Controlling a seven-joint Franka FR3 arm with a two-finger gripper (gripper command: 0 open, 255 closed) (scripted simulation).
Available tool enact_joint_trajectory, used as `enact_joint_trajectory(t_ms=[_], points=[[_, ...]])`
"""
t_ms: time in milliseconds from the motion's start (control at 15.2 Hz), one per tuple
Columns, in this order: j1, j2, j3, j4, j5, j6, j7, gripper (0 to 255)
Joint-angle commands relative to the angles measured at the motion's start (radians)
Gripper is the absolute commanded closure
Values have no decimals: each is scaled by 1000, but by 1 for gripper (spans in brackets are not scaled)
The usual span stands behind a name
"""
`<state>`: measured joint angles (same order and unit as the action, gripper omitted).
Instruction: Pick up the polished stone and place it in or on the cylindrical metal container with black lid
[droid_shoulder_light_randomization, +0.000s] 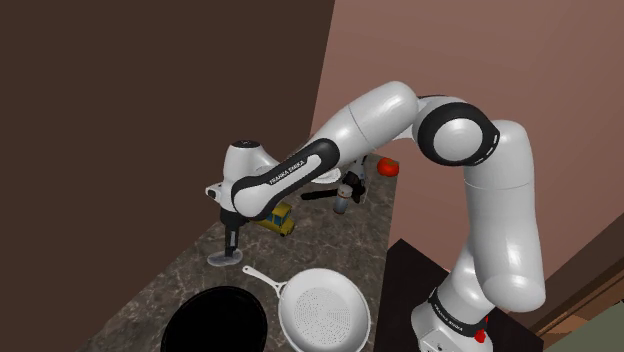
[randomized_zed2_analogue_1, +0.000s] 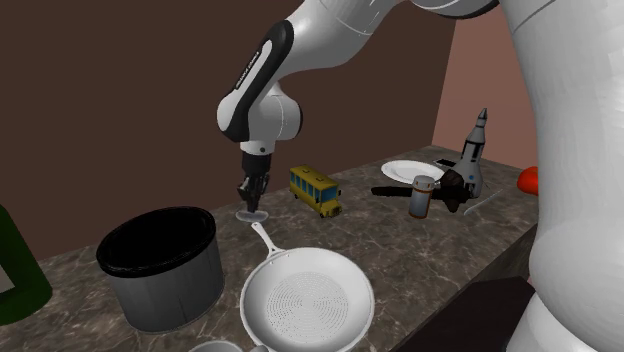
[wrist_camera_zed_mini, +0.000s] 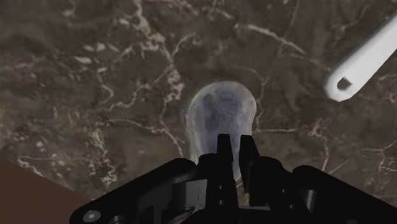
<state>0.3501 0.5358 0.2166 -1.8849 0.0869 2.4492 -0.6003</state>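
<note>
We see a dark marbled counter (droid_shoulder_light_randomization: 330, 240) crowded near the arm. In the second exterior view a white perforated pan (randomized_zed2_analogue_1: 306, 305) lies at lower centre, and the end of its handle (wrist_camera_zed_mini: 359, 62) reaches close beside the stone. A big grey pot with a black inside (randomized_zed2_analogue_1: 165, 265) stands at lower left. A yellow toy bus (randomized_zed2_analogue_1: 315, 190) sits just right of the gripper. Further right are a white plate (randomized_zed2_analogue_1: 415, 170), a toy rocket (randomized_zed2_analogue_1: 474, 150) and the small jar with a pale grey lid (randomized_zed2_analogue_1: 425, 194), well apart from the stone. Nothing lies between the gripper and the stone.

The gripper (wrist_camera_zed_mini: 234, 151) points straight down, its fingers (wrist_camera_zed_mini: 222, 153) drawn almost together with only a sliver between them and nothing clasped. Its tips hang right over the stone; we cannot tell whether they touch it.

The stone (wrist_camera_zed_mini: 216, 111) lies flat on the counter, left of centre in the shoulder view (droid_shoulder_light_randomization: 225, 258). It is a pale, bluish-grey, glassy oval with cloudy markings.
</note>
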Motion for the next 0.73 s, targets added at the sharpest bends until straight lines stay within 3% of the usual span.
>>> enact_joint_trajectory(t_ms=[0, 330, 396, 462, 528, 660], points=[[0, 0, 0, 0, 0, 0, 0, 255], [0, 0, 0, 0, 0, 0, 0, 255], [0, 0, 0, 0, 0, 0, 0, 0], [160, -2, -120, 8, -156, 42, 274, 0], [245, 4, -192, 21, -203, 42, 373, 0], [249, 26, -198, 26, -201, 59, 371, 0]])
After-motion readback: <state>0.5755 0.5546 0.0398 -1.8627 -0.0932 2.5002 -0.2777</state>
